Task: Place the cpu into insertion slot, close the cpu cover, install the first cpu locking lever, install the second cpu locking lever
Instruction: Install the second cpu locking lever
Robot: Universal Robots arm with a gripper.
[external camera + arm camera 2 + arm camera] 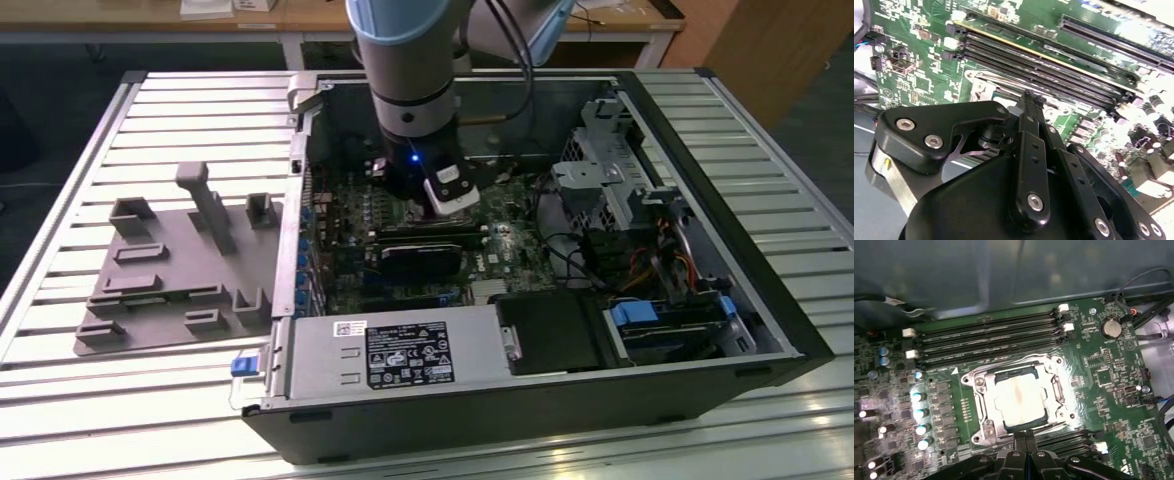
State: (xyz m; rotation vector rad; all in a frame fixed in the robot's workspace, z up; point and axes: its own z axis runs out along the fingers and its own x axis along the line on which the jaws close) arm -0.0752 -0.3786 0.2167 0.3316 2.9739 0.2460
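Hand [1025, 440] closed at cpu cover [985, 390] edge; cpu [1018, 401] seated.

silver-grey cpu [1019, 401], green motherboard [1104, 370], black end effector [1025, 437].

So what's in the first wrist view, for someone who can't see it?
A silver cpu sits in its socket under the closed cpu cover on a green motherboard. The black gripper, fingers together, is at the socket's edge. Long memory slots run beside it.
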